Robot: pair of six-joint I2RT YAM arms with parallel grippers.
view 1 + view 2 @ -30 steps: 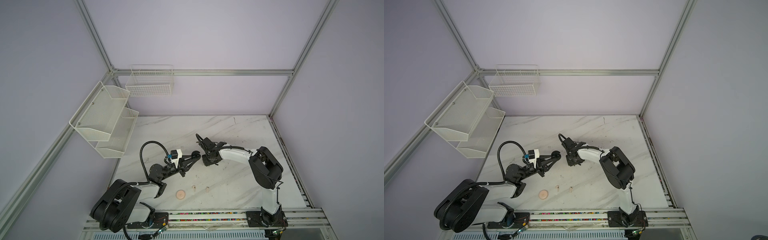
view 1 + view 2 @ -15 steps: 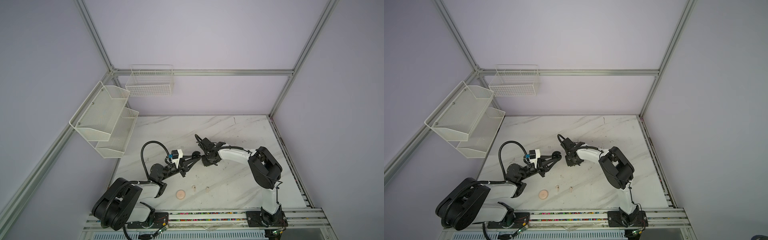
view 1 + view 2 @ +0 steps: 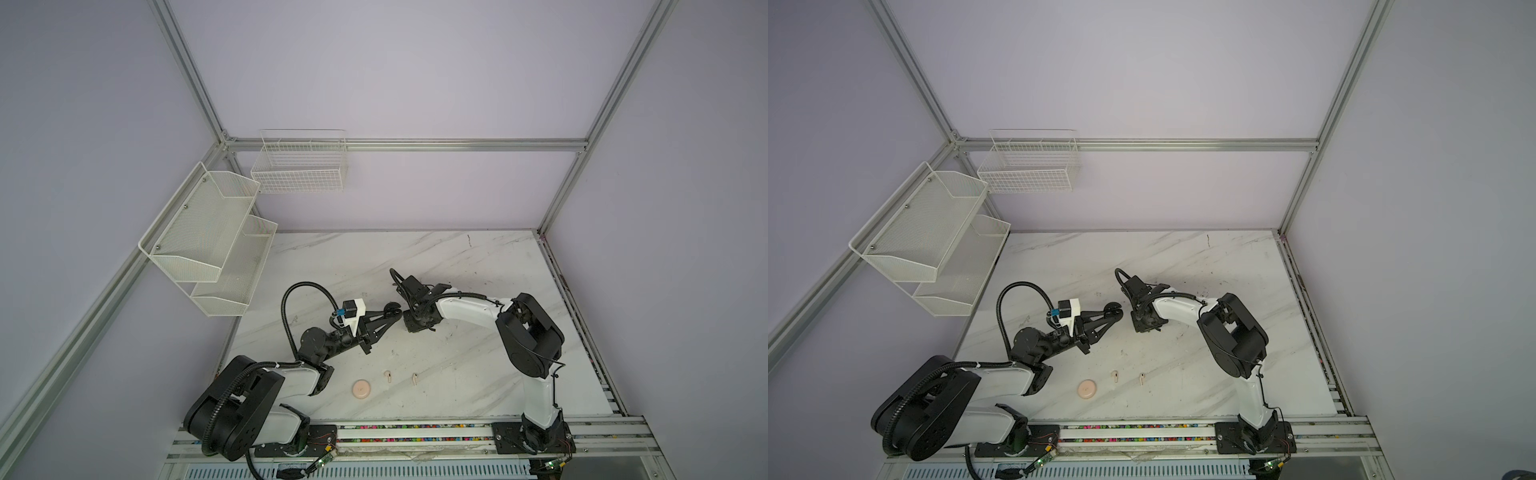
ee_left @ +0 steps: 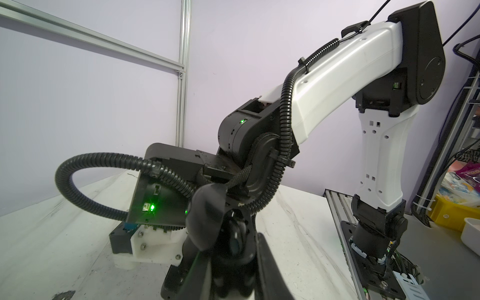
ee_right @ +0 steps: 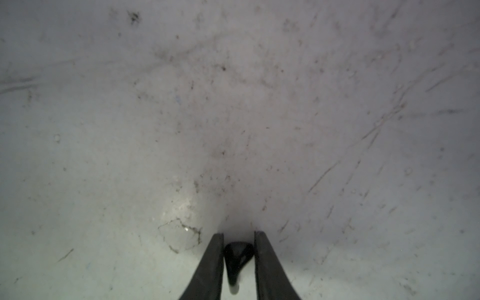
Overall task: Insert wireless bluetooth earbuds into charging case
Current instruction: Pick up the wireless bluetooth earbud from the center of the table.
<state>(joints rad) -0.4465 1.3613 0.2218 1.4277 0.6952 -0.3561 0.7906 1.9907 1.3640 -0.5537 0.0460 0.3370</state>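
My left gripper is shut on a black charging case with its lid up, held well above the table in both top views. Close to its right, my right gripper points straight down at the marble table. In the right wrist view the right gripper is shut on a black earbud, its fingers pressing the head from both sides. Two cream earbuds lie near the front, beside a round cream case.
Two white mesh shelves hang on the left wall and a wire basket on the back wall. An aluminium rail runs along the table's front edge. A cracked, scuffed patch marks the table beside the right fingers.
The right gripper's jaws have closed in on the black earbud. The left gripper still holds the black case and has barely moved.
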